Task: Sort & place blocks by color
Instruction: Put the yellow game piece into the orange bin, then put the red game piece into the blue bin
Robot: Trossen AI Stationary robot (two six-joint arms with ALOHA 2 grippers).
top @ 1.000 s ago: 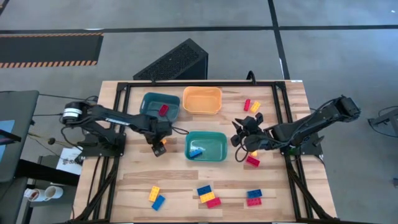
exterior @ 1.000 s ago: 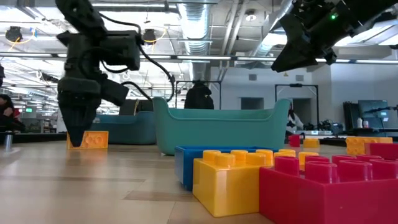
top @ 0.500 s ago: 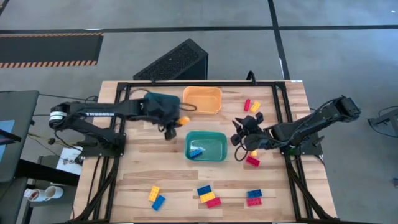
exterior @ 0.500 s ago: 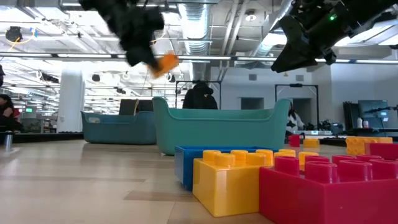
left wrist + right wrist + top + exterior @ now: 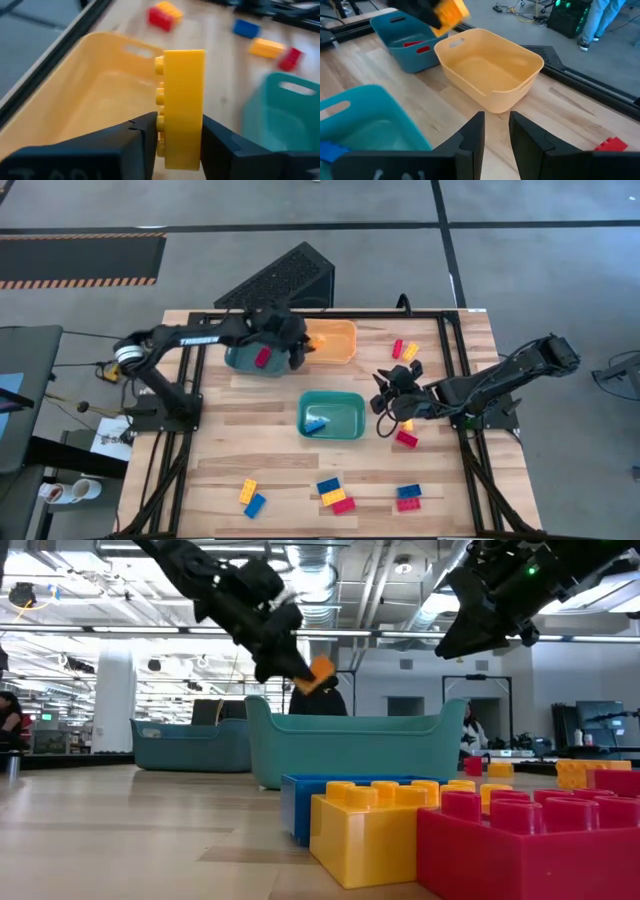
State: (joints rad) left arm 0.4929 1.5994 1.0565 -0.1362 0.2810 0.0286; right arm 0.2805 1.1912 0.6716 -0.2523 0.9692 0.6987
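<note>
Left jaws carry a yellow block up to the orange tray

The left gripper [image 5: 176, 142], jaws clamped on the yellow block [image 5: 184, 107], has lifted it off the worktop [image 5: 250, 450] and swung it to the orange tray's [image 5: 335, 352] near rim, so a drop there looks next. The right gripper [image 5: 496, 131] still hovers beside the teal tray [image 5: 333, 416], jaws slightly apart and empty. Other blocks [image 5: 335, 494] lie scattered on the pale wood; a red one sits in the darker blue tray [image 5: 240, 355]. Beyond is an open workshop with ceiling ducts.
</note>
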